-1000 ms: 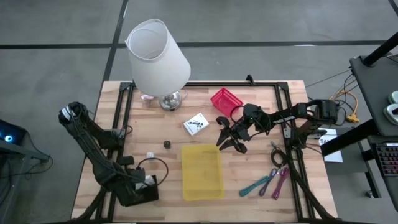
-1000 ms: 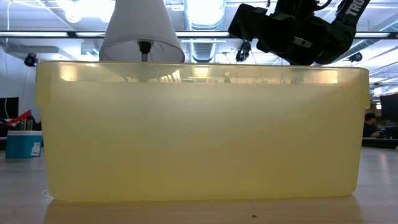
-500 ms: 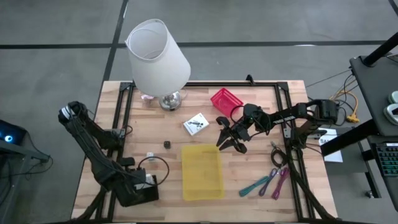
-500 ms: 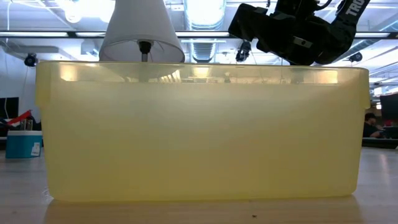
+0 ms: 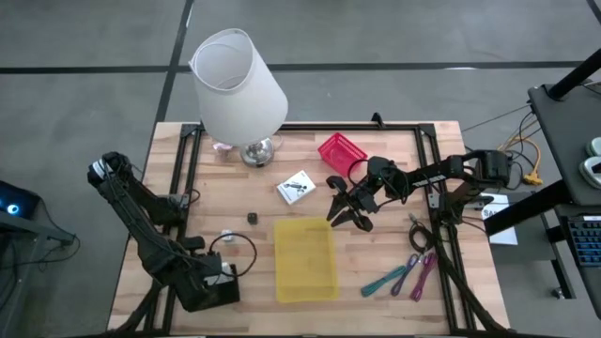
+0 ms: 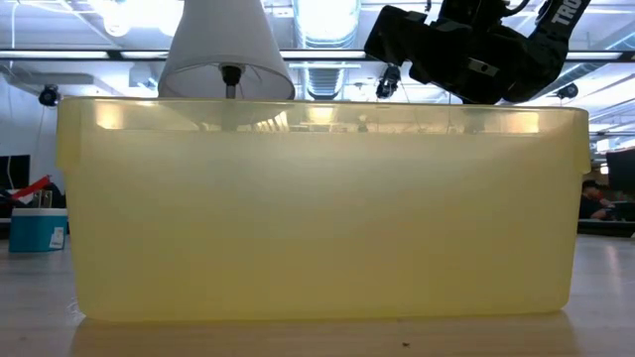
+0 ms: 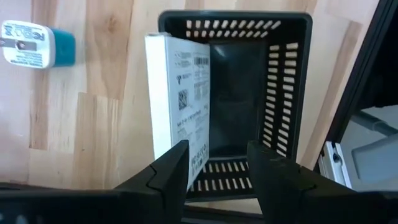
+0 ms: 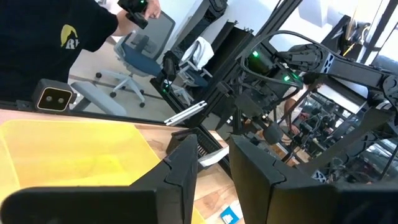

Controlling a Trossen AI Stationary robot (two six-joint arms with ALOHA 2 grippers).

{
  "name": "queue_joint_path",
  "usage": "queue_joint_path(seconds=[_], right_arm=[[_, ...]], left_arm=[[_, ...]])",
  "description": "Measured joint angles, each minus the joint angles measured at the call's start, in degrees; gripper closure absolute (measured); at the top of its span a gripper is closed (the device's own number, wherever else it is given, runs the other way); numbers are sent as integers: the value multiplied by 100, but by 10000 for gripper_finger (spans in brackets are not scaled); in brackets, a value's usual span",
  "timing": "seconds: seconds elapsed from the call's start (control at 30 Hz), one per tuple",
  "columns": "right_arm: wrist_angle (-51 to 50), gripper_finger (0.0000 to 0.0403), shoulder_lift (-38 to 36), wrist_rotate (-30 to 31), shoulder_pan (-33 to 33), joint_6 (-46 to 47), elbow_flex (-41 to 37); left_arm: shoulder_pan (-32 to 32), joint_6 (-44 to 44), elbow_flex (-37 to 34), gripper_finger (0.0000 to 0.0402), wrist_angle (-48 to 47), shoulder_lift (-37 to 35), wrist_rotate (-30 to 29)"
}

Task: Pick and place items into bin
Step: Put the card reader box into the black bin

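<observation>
The yellow bin [image 5: 305,260] sits at the table's middle and fills the low view [image 6: 317,208]. My right gripper [image 5: 344,214] hovers open off the bin's far right corner, holding nothing; the right wrist view shows it [image 8: 214,171] above the bin [image 8: 74,155]. One white card [image 5: 296,187] lies flat left of it. A dark cube [image 5: 252,218] and a white cube [image 5: 226,234] lie left of the bin. Teal strip [image 5: 385,280] and pink-purple strips [image 5: 420,275] lie to its right. My left gripper [image 7: 217,177] rises, part open, at the near left.
A big white lamp [image 5: 239,84] stands at the far edge, a red basket [image 5: 342,150] to its right. The left wrist view shows a black basket [image 7: 249,93] with a white box [image 7: 180,106] leaning inside, and a blue-and-white plug [image 7: 34,45]. A person [image 8: 56,37] stands beyond the table.
</observation>
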Motion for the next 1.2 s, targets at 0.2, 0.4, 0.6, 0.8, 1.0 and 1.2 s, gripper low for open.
queue_joint_path(seconds=[0.2, 0.4, 0.6, 0.8, 1.0, 1.2], right_arm=[[-20, 328, 0, -2, 0, 125, 0], [-54, 328, 0, -2, 0, 146, 0], [-144, 328, -4, -4, 0, 144, 0], [-146, 328, -4, -4, -2, 138, 0], [-138, 328, -7, 171, -3, -125, 7], [-141, 328, -9, 1369, 28, -158, 23]], left_arm=[[222, 499, 0, 256, -11, -2, -345], [570, 1967, 0, 255, 1, -2, -930], [948, 3503, 0, 255, 9, -2, -1872], [1277, 5112, 0, 255, 109, -2, -3199], [1682, 6669, 13, 255, 642, -9, -4215], [1998, 7106, 151, 255, 756, -11, -4557]])
